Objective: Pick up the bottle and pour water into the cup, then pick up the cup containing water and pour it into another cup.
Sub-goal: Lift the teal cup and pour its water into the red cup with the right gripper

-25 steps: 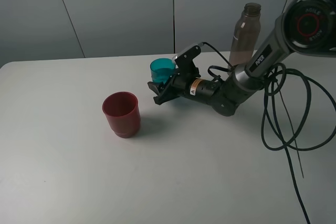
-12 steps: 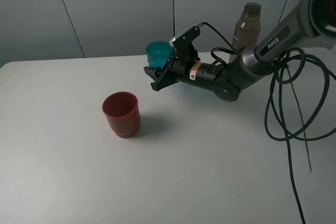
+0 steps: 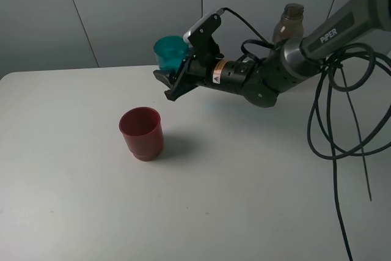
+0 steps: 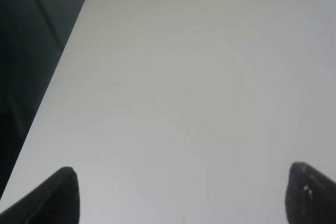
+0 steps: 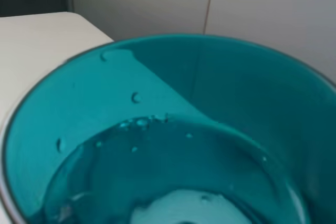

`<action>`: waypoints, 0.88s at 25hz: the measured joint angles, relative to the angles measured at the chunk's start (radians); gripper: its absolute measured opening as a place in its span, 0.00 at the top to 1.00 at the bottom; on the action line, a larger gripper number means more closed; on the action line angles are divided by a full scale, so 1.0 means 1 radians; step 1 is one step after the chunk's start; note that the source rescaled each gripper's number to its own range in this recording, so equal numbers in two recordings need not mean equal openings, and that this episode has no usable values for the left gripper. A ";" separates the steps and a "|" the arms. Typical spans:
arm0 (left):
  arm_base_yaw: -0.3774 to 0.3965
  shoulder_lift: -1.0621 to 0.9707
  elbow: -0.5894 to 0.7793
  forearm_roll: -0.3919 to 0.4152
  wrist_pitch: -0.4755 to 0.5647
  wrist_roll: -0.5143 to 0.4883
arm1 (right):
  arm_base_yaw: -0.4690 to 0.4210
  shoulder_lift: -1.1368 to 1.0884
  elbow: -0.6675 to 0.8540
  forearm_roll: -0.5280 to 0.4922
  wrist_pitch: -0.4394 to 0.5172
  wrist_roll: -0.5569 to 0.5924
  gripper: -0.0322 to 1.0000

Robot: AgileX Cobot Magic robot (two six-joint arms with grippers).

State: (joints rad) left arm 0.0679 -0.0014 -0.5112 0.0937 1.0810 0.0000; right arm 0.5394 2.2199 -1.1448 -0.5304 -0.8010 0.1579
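Note:
The teal cup [image 3: 167, 52] hangs in the air at the back of the table, held upright, with my right gripper [image 3: 170, 76] shut on its lower part. The right wrist view looks into the cup [image 5: 173, 145] and shows water and droplets inside. Lower and to the left of it, the dark red cup [image 3: 141, 132] stands on the white table [image 3: 244, 200]. Behind my right arm, at the back right, the grey-brown bottle [image 3: 291, 21] stands partly hidden. My left gripper [image 4: 181, 203] is open over bare tabletop near a table corner.
Black cables [image 3: 342, 120] loop over the table's right side. A grey panelled wall runs behind the table. In the left wrist view the table's edge [image 4: 58, 72] drops off into a dark gap.
My right gripper has lifted the teal cup off the table and carried it up and to the left, closer to the red cup. The red cup and the bottle have stayed put.

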 joint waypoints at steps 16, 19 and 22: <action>0.000 0.000 0.000 0.000 0.000 0.000 | 0.065 -0.001 0.000 -0.087 0.026 -0.190 0.91; 0.000 0.000 0.000 0.000 0.000 0.000 | 0.065 -0.001 0.000 -0.087 0.026 -0.254 0.91; 0.000 0.000 0.000 0.000 0.000 0.000 | 0.067 -0.001 0.000 -0.087 0.026 -0.328 0.91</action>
State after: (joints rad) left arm 0.0679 -0.0014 -0.5112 0.0937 1.0810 0.0000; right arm 0.6063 2.2184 -1.1448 -0.6174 -0.7752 -0.1701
